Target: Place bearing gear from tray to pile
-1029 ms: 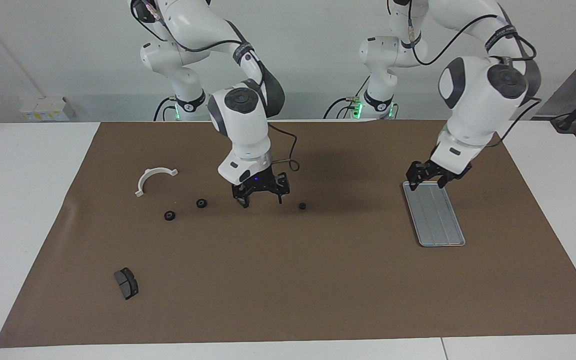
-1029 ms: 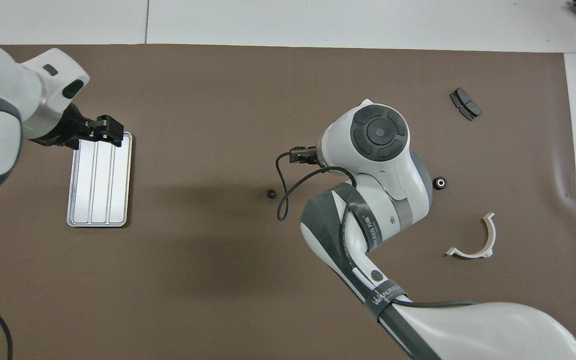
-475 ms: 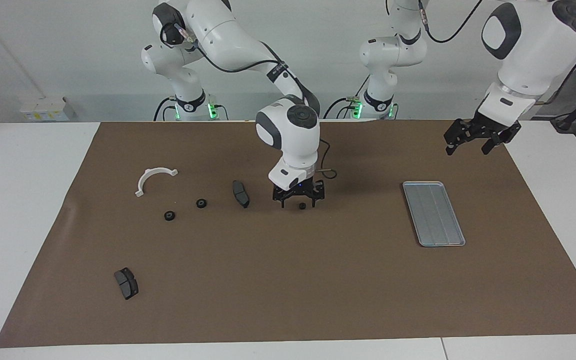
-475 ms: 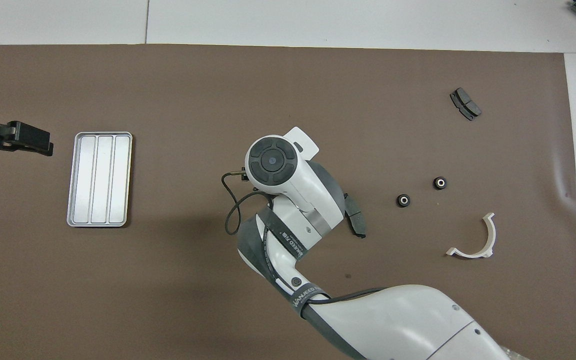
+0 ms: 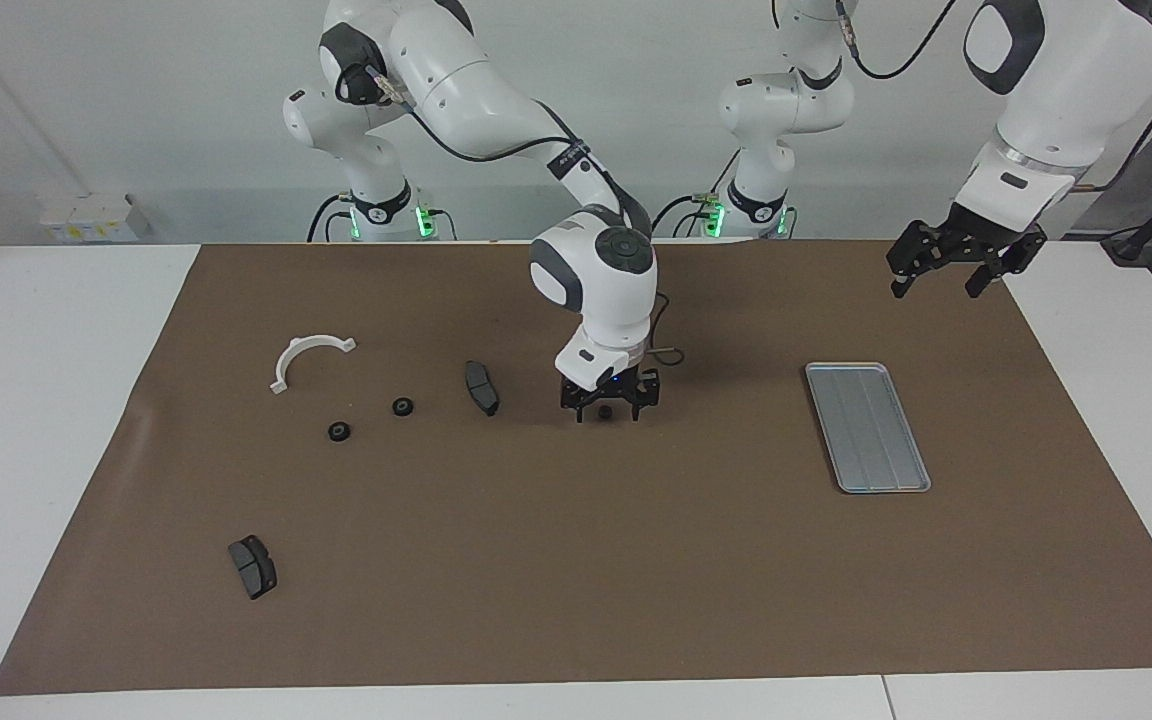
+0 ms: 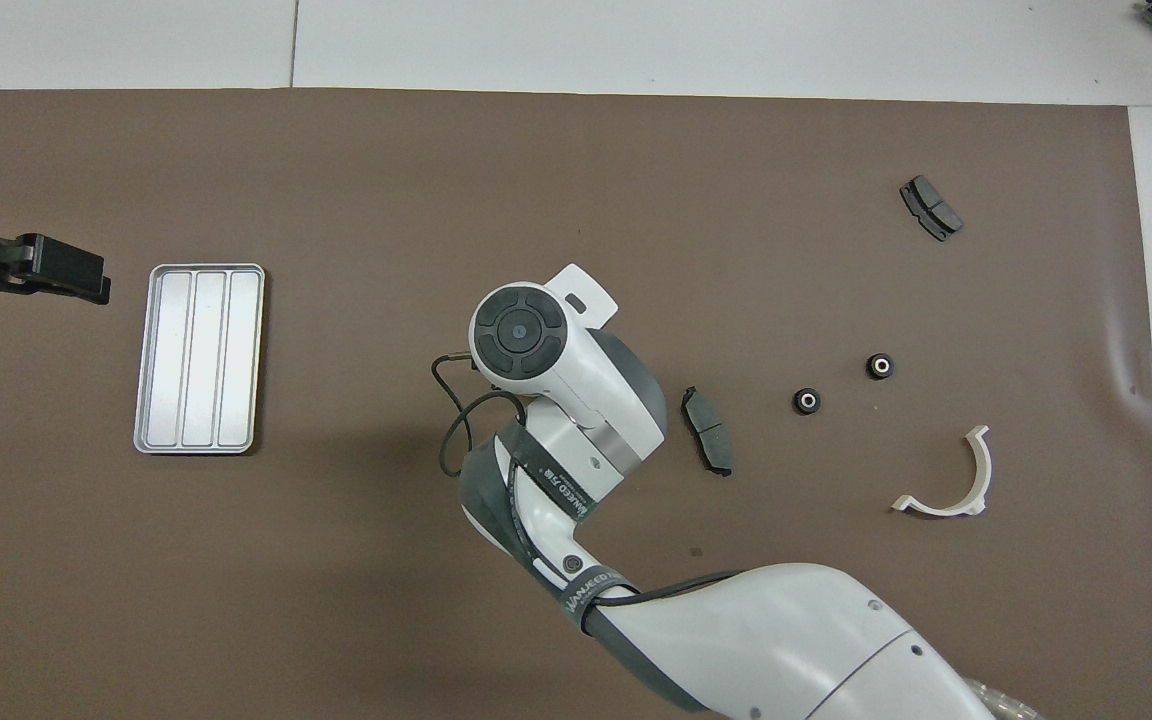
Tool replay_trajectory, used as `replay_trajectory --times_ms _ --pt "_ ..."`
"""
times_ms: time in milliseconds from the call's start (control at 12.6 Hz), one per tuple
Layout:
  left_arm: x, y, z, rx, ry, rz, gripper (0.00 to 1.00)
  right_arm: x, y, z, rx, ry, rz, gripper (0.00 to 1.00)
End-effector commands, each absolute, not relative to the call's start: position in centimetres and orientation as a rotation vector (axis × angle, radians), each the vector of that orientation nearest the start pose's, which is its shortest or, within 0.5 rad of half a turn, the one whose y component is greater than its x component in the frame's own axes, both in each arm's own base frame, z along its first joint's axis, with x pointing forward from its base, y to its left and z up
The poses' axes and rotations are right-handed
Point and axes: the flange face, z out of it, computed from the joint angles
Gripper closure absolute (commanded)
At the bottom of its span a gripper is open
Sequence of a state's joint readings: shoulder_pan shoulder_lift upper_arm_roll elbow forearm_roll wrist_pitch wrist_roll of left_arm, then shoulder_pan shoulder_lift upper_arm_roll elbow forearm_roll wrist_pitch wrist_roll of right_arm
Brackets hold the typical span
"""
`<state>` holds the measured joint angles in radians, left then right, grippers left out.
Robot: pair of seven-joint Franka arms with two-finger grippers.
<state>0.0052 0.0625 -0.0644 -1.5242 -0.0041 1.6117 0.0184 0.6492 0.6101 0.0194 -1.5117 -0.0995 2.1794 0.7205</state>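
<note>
Clock directions are read in the overhead view, with 12 o'clock pointing away from the robots.

Change over the last second: the right hand (image 5: 607,413) has left the spot where a pad (image 5: 482,388) now lies on the mat (image 5: 576,560). It has gone toward 9 o'clock and come down on the gear (image 5: 604,410). The left hand (image 5: 934,288), which was above the 12 o'clock end of the tray (image 5: 866,427), has risen clear of it.

Right hand: down at the mat, fingers spread on either side of the gear. Contact with it cannot be made out.

Left hand: spread and holding nothing. It hangs in the air toward the left arm's end of the desk (image 5: 56,400), appearing at 9 o'clock of the tray.

Gear: on the mat at 3 o'clock of the tray, well apart from it. The pile (image 5: 402,406) is at 3 o'clock of the gear, its pad nearest and its bracket (image 5: 309,357) farthest. The gear is round, and which way its bore points cannot be told.

Tray: flat on the mat, its long axis and ridges running from 12 to 6 o'clock.
</note>
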Motion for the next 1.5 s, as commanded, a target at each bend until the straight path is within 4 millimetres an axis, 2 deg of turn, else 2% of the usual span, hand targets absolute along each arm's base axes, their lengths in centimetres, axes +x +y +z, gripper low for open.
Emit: replay_trajectory --times_ms 0,79,317,396,554,713,1346,1425 --pt "58.5 -2.8 60.7 -3.129 0.121 -0.092 0.0 55.6 43.5 30.2 -3.167 0.011 -0.149 0.35" --pt "58.8 -2.6 60.3 -3.128 0.117 -0.094 0.0 55.4 43.4 30.1 -3.168 0.01 -0.144 0.39" --pt "59.1 -2.3 60.1 -3.129 0.107 -0.101 0.0 55.0 43.3 30.2 -3.188 0.018 -0.109 0.4" --pt "59.2 -1.8 60.1 -3.129 0.088 -0.12 0.0 54.8 43.2 29.9 -3.188 0.029 -0.099 0.4" --pt "59.2 0.0 60.2 -3.133 0.037 -0.128 0.0 53.6 44.3 29.9 -3.184 0.032 -0.101 0.4" --pt "59.0 -0.1 61.6 -3.127 0.051 -0.168 0.0 53.3 44.6 29.9 -3.184 0.041 -0.1 0.42" --pt "58.4 0.2 62.0 -3.127 0.032 -0.156 0.0 53.6 44.3 29.4 -3.16 0.052 -0.131 0.72" --pt "58.4 0.0 61.8 -3.128 0.035 -0.144 0.0 53.5 44.2 28.9 -3.14 0.056 -0.152 0.74"
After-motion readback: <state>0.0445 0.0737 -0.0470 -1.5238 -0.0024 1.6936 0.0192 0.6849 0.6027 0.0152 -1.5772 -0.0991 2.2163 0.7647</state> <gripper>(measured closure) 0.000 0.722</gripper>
